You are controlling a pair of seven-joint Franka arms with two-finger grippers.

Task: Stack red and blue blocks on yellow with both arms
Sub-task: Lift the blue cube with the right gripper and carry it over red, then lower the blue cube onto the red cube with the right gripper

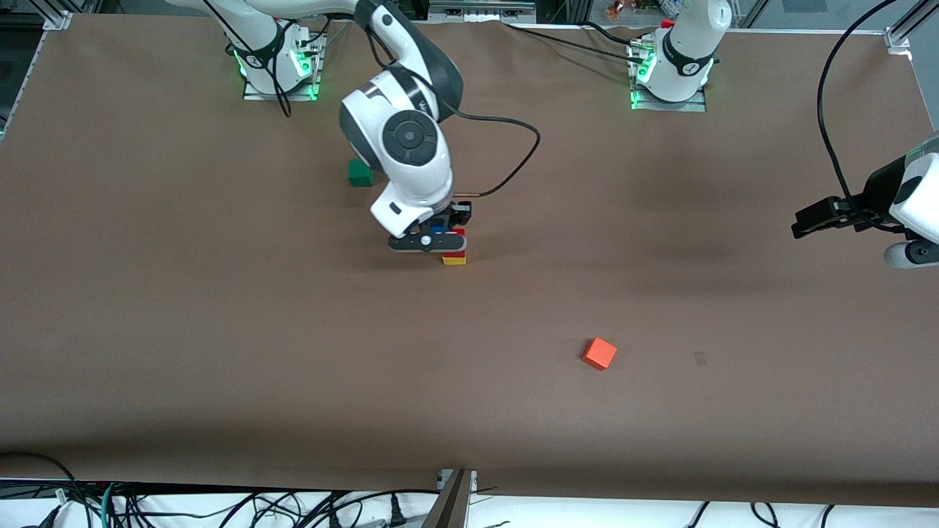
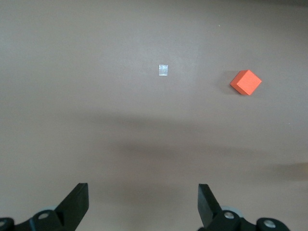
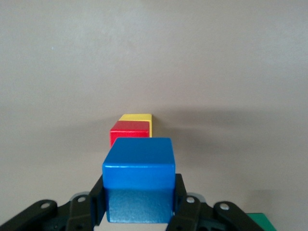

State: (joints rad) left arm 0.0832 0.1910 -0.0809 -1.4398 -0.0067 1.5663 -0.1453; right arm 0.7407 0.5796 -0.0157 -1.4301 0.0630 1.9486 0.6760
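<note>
The brown paper-covered table fills the front view almost edge to edge. The right arm, white with dark grey joints, comes down from its base in the upper left of the frame and bends over the middle of the table. Its black two-finger right gripper hangs just above centre of the frame, fingers pinching the small matte deep blue cube by two facing sides. The cube sits level, its faces square to the fingers, edges crisp, top face brighter than the shaded side. It is over the stack; whether it touches the red one I cannot tell.

Under it stands the small matte deep red cube on the small bright yellow cube, the red one set slightly off the yellow's edge in the right wrist view. The cubes have no long axis, and no writing shows on them.

The left arm waits at the right edge of the frame, its left gripper over bare table toward its own end, fingers spread wide with nothing between.

A lighter orange cube lies lower right of centre, turned cornerwise. A green cube sits upper left of the stack, partly hidden by the right arm. A tiny pale square mark lies beside the orange cube.
</note>
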